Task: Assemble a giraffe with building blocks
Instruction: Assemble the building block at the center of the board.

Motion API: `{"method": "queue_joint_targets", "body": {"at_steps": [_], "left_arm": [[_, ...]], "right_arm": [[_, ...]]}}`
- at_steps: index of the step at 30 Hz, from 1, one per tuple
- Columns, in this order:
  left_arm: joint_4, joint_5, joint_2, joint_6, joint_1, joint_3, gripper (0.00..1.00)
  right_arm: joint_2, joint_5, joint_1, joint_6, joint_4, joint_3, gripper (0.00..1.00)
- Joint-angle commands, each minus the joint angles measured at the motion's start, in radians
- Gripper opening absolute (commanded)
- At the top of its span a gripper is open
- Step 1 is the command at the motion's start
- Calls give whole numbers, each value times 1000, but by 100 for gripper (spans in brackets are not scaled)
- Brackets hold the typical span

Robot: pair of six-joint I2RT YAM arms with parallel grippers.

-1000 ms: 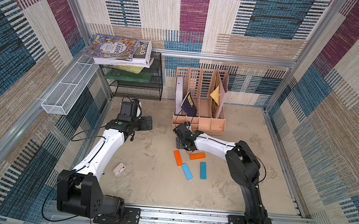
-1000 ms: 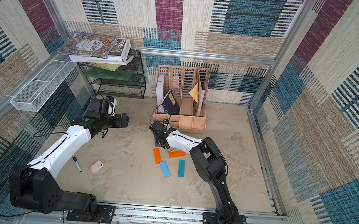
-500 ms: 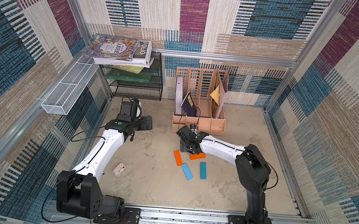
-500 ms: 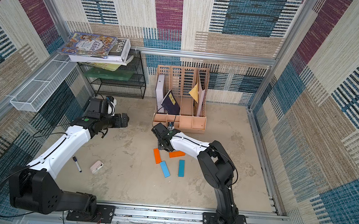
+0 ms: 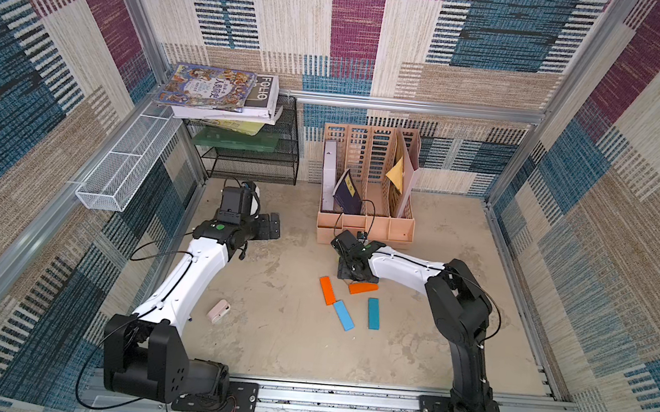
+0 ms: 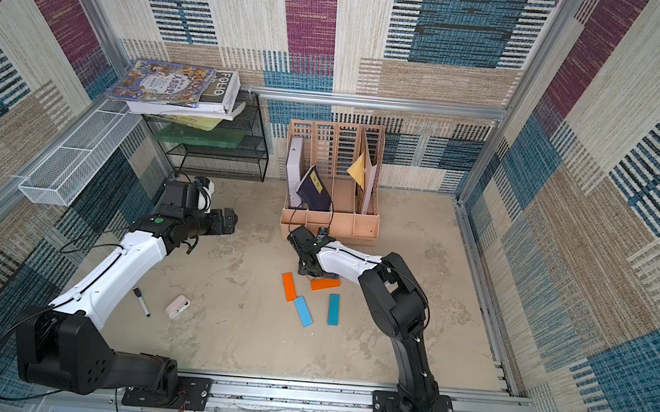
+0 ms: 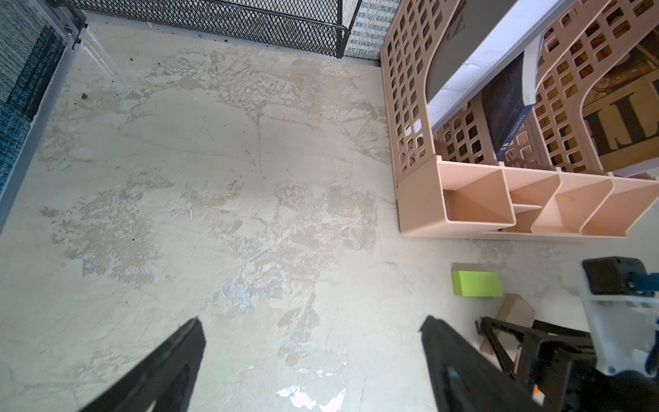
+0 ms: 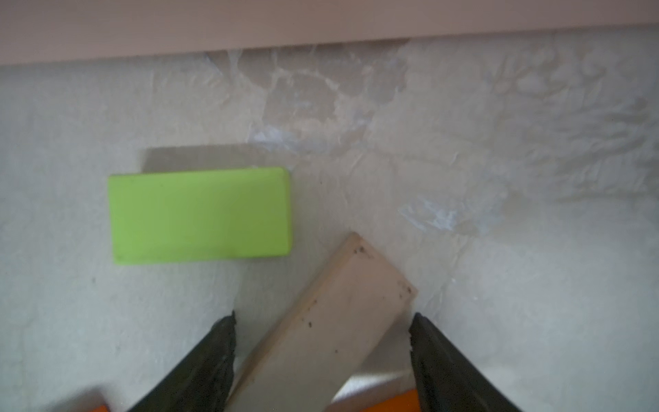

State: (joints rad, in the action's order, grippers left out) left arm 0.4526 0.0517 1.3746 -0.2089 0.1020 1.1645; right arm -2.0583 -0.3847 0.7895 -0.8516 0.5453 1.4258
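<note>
On the floor [image 8: 499,178], the tan block [image 8: 335,314] lies inside the parted right hand [image 8: 322,317].

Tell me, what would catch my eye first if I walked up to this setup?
Probably the bright pieces on the sandy floor mid-scene: two orange blocks and two blue blocks lying loosely together. Just beyond them, the right arm's fingers sit either side of a tan block, with a lime-green block beside it, not touching. All around stand patchwork walls in blue, purple and beige.
</note>
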Motion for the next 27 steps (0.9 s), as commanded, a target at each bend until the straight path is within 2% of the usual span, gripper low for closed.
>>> {"method": "queue_joint_targets", "body": {"at_steps": [1,2,5,6,7,14,16,18,19,23,27], "left_arm": [[-7,1,-5,-3,-1,2,99],[-6,3,-6,-4,0,1,99],[-6,3,-8,-4,-1,-1,99],[-7,3,-8,-5,-1,-1,99],[-6,4,-8,-4,-1,-1,99],[-6,8,-9,-7,-1,0,99],[-7,12,-11,-7,-1,1,99],[-6,13,-11,-7,0,-1,99],[-7,14,-11,-8,-1,0,99],[-6,11,-11,-7,-1,1,99],[-6,8,-9,-6,-1,1,99]], "right_arm": [[33,0,6,-26,17,-58,65],[47,0,9,-29,9,-82,59],[88,-14,24,-41,-1,-135,56],[103,-23,33,-44,1,-153,50],[114,-31,43,-47,3,-168,49],[189,-82,124,-86,6,-270,47],[191,-95,128,-77,14,-268,57],[185,-111,121,-62,29,-251,76],[182,-113,113,-49,28,-242,81],[160,-89,77,18,4,-197,84],[120,-66,36,70,-14,-136,80]]}}
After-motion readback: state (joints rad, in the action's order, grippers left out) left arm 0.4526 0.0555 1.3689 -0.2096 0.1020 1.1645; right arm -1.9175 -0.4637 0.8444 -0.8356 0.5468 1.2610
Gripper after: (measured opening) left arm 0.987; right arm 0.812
